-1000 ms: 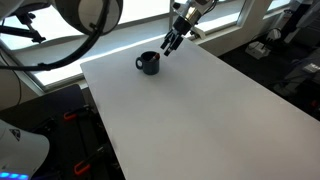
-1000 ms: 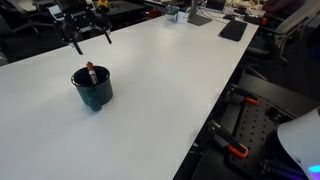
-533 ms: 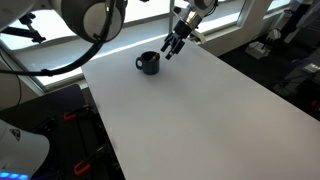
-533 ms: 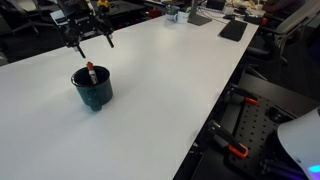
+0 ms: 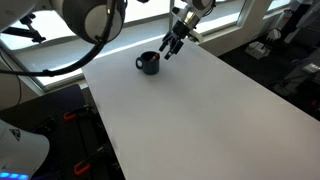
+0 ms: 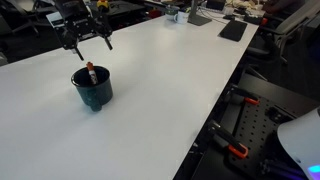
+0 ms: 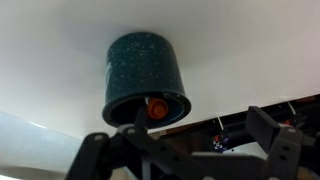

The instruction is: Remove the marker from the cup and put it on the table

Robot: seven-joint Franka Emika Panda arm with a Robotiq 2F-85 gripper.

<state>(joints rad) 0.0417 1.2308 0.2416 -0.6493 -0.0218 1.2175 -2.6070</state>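
The dark navy cup (image 5: 148, 63) stands on the white table (image 5: 200, 110) near its far edge. It also shows in the other exterior view (image 6: 93, 90) and in the wrist view (image 7: 145, 68). The marker (image 6: 89, 72) stands in the cup, and its red-orange end (image 7: 157, 108) pokes above the rim. My gripper (image 5: 170, 46) hovers just beside and above the cup, apart from it. Its fingers are spread wide and empty in an exterior view (image 6: 88, 38) and in the wrist view (image 7: 180, 150).
The table top (image 6: 170, 80) is bare around the cup. Its far edge is close behind the cup, with windows and dark equipment beyond. Monitors and clutter (image 6: 230, 25) sit at one end of the table.
My gripper has shifted slightly toward the cup. The cup and the marker have not moved.
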